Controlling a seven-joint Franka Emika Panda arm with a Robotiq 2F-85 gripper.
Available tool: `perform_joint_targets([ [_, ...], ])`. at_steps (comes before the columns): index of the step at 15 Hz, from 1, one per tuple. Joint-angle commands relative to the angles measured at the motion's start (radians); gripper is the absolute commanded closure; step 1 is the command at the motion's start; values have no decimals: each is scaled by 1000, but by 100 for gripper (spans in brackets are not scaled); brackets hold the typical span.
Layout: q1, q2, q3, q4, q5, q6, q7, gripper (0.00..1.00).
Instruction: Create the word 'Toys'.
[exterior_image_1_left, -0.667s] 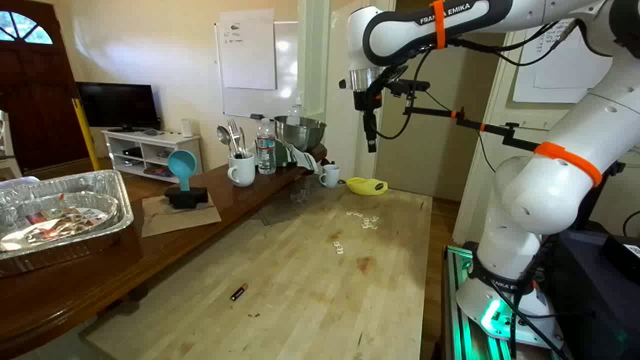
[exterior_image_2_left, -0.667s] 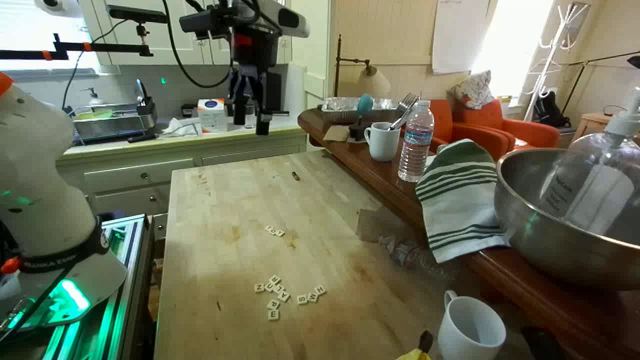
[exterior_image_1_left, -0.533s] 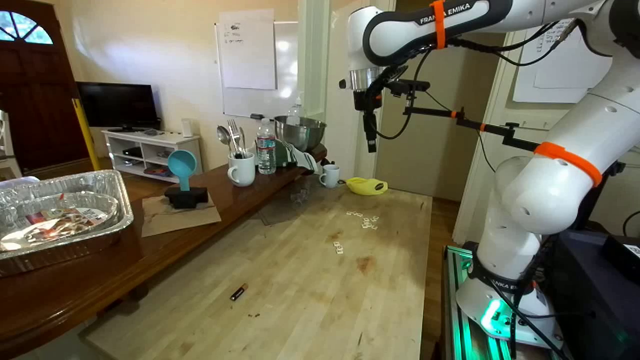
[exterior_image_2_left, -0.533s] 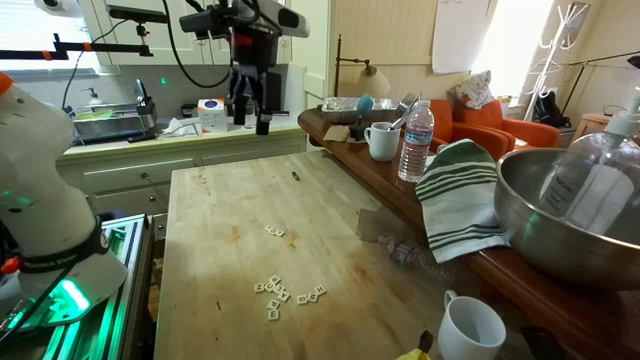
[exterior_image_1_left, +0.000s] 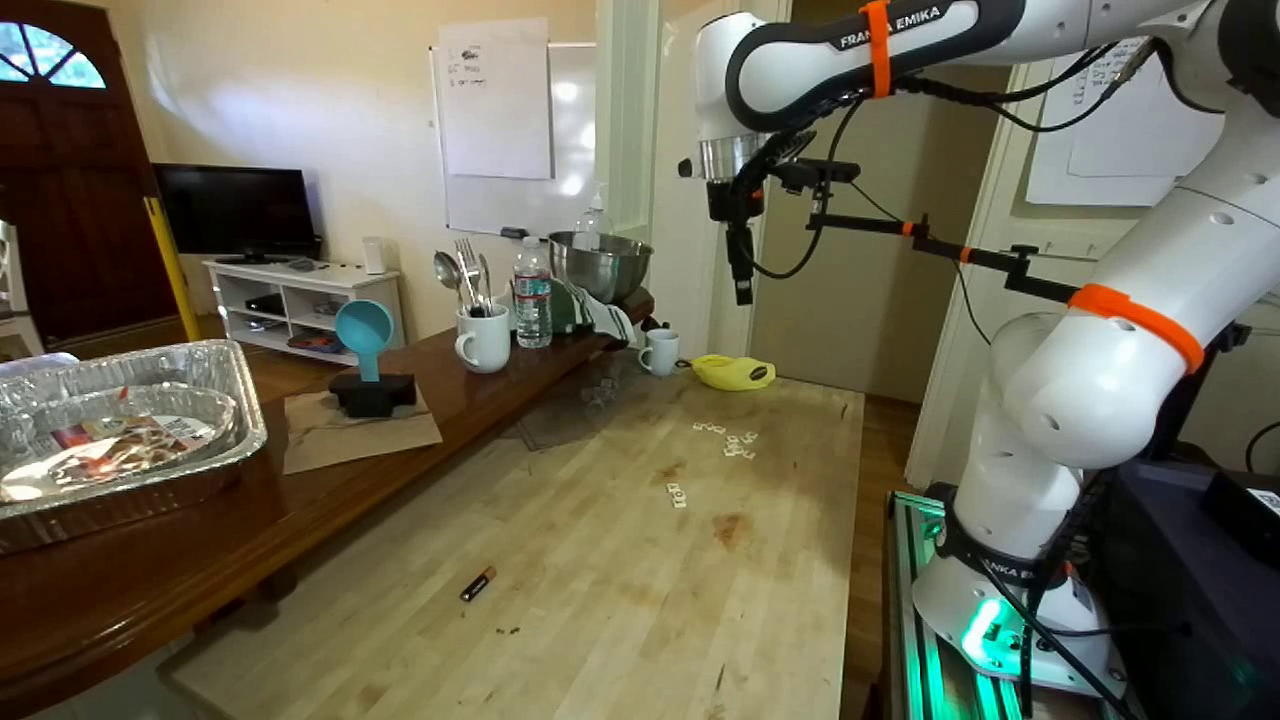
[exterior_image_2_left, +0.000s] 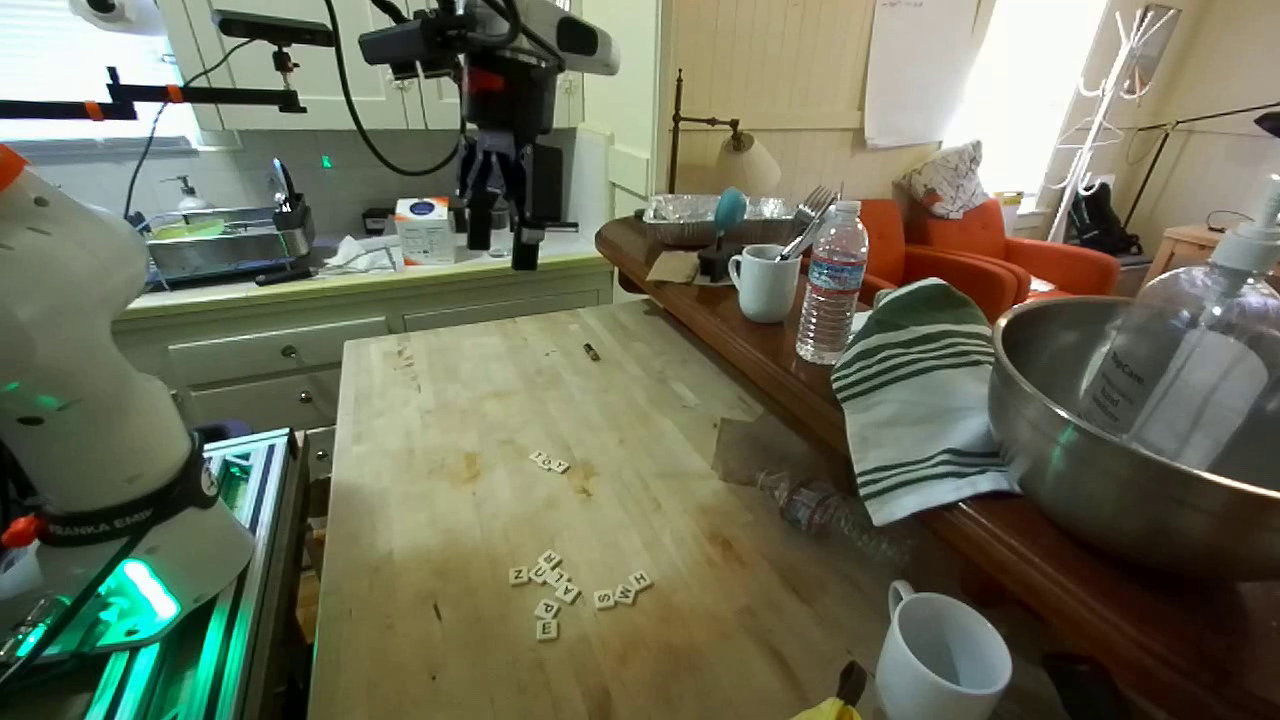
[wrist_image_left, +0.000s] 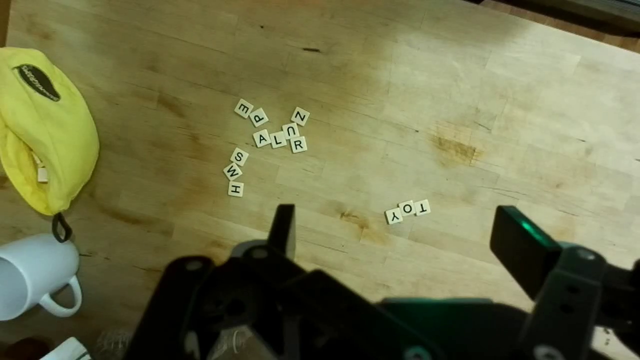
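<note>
Right of centre in the wrist view, a little below the middle, the T tile (wrist_image_left: 422, 207), O tile (wrist_image_left: 407, 208) and Y tile (wrist_image_left: 394, 216) lie close together in a row on the worktop (exterior_image_1_left: 620, 600); they run right to left there because the letters stand upside down in that picture. The word therefore appears to lack only its last letter. That would be the S tile (wrist_image_left: 239, 156), lying left of centre in the upper half of the wrist view, just beside the W tile (wrist_image_left: 232, 171), with the H tile (wrist_image_left: 236, 189) below. The row is presumably set well apart from the loose cluster of tiles (wrist_image_left: 278, 139) so that it reads as a word and the S can go down next to the Y. The gripper (wrist_image_left: 397, 227) hangs high and points down, its fingers (wrist_image_left: 522, 245) spread wide with nothing between them, a pose that seems meant for coming straight down on one tile; closeness to the W will probably demand a narrower, careful grasp. The yellow banana-shaped pouch (wrist_image_left: 70, 120) at the left edge shows a whitish tile in its mouth, so it likely stores the set.
</note>
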Motion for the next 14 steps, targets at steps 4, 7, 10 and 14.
perform_joint_targets([
  [4, -78, 90, -56, -54, -40, 34, 110, 0],
  [7, -116, 121, -121, -115, -35, 149, 62, 0],
  [10, -142, 150, -178, -193, 5, 316, 10, 0],
  [14, -159, 214, -241, -282, 44, 580, -103, 0],
])
